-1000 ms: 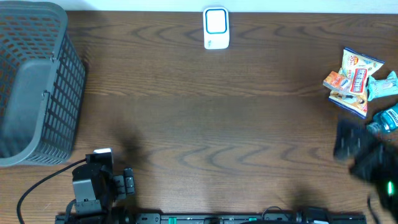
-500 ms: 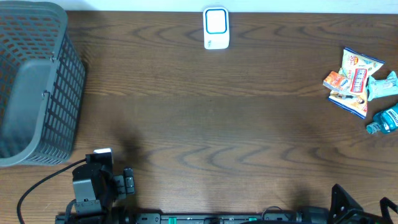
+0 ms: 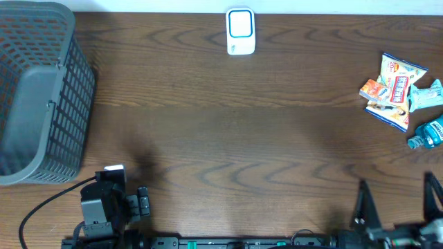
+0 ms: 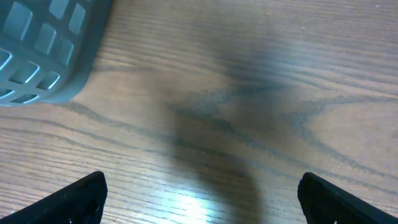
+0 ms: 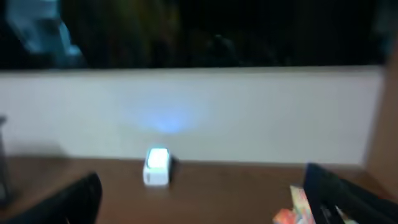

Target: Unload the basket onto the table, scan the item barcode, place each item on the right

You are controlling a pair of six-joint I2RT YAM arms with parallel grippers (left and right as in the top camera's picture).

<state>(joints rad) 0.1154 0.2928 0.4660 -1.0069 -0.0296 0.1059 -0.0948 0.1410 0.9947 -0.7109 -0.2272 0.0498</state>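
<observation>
Where the wooden table [image 3: 228, 138] meets the wall at its far edge, you have the white barcode scanner [image 3: 240, 31] standing in the middle, its face framed in blue; the right wrist view shows it too, blurred, as a small white box against the pale wall. The items lie in a loose pile at the table's right edge, well apart from the scanner; uppermost is a snack packet [image 3: 396, 81] with a yellow-and-white top and a red and blue label; an orange packet [image 3: 374, 90] touches its left side and a pale teal wrapper [image 3: 429, 93] its right; just below them a blue bottle [image 3: 430, 131] lies on its side, partly cut off by the frame; no barcode can be made out on any of them. Your right gripper [image 3: 396, 200] sits at the near edge below the pile, fingers spread wide and grasping nothing; your left gripper [image 4: 205, 198] is likewise released over bare wood, near the corner of the grey mesh basket [image 3: 69, 104] on the left.
</observation>
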